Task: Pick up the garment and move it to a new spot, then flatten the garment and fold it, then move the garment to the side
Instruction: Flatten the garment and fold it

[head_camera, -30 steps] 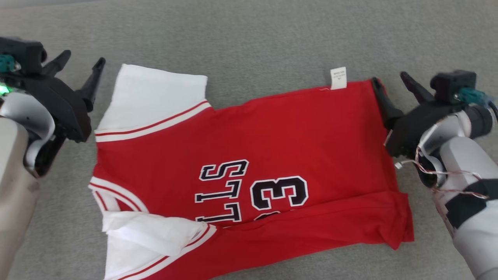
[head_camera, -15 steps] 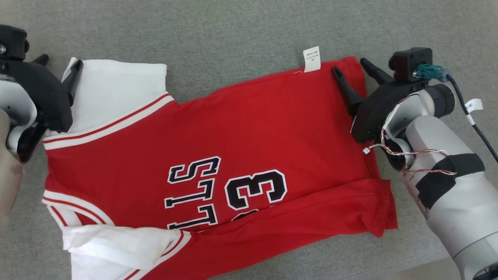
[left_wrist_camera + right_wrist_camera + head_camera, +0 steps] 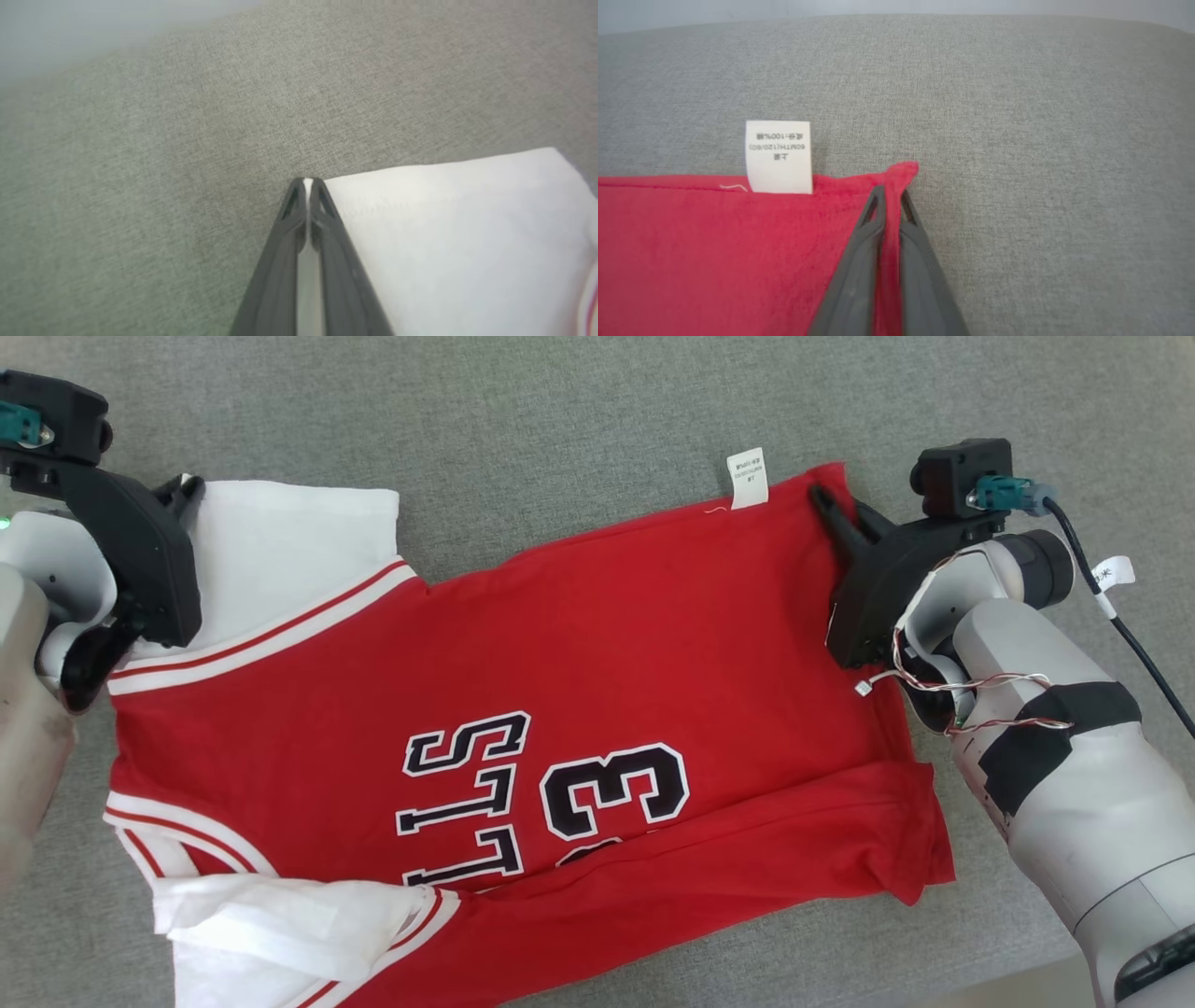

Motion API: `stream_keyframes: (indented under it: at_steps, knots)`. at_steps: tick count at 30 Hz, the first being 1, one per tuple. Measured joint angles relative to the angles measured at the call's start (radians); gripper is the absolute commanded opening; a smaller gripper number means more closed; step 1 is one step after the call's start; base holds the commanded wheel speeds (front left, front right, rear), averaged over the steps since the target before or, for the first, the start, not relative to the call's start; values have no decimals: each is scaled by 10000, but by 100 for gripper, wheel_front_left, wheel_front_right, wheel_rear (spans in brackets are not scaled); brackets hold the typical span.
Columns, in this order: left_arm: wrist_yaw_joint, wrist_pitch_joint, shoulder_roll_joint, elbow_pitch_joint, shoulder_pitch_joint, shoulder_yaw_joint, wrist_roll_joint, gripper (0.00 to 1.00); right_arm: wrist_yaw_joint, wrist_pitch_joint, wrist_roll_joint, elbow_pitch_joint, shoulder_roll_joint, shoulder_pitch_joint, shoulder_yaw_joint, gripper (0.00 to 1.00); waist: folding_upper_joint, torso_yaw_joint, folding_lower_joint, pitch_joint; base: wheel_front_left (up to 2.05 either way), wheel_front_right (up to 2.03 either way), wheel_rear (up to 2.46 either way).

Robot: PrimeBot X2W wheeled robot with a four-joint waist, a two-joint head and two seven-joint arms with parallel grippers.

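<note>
Between the two pairs of jaws lies one garment (image 3: 560, 644), spread on the grey bench (image 3: 560, 411): red, two white sleeves (image 3: 289, 541), a black "3", one white label (image 3: 779, 156). Closed tight, the left jaws pinch a white sleeve corner and the right jaws the red hem corner.

So the gripper (image 3: 889, 196) comes up from the bottom middle, fingers pinched tight on a raised fold at the corner of the red jersey (image 3: 714, 252), with a bit of red poking past the tips. The jersey fills the lower left. A white label (image 3: 778, 156) with small print sticks up off its top edge, left of center. Everything else is grey cloth (image 3: 1017, 116).
</note>
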Motion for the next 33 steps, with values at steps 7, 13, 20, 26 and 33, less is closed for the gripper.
stream_keyframes:
  at_steps: [7, 13, 20, 26, 33]
  knots:
    - [4, -1407, -58, -148, 72, -10, -493, 0, 0, -836, 167, 612, -119, 26, 111, 0, 0, 207, 0, -382, 0, 0, 0]
    - [4, -2884, 12, -1114, 764, -115, -821, 0, 0, -1760, 328, 671, -445, 561, 408, 0, 0, 560, -1, -813, 0, 0, 0]
    - [107, -4224, 232, -2539, 2112, 15, -959, 0, 0, -2422, 349, 631, -961, 1239, 587, 0, 0, 1101, -1, -1311, 0, 0, 0]
    - [746, -4661, 372, -4529, 3540, 368, -961, 0, 0, -2545, 268, 50, -1331, 1827, 215, 0, -1, 1502, -1, -1753, 0, 0, 0]
    - [1808, -4752, 481, -6876, 5672, 947, -543, 0, 0, -2554, -407, -1260, -1689, 3219, -920, 0, -1, 1819, -2, -2172, 0, 0, 0]
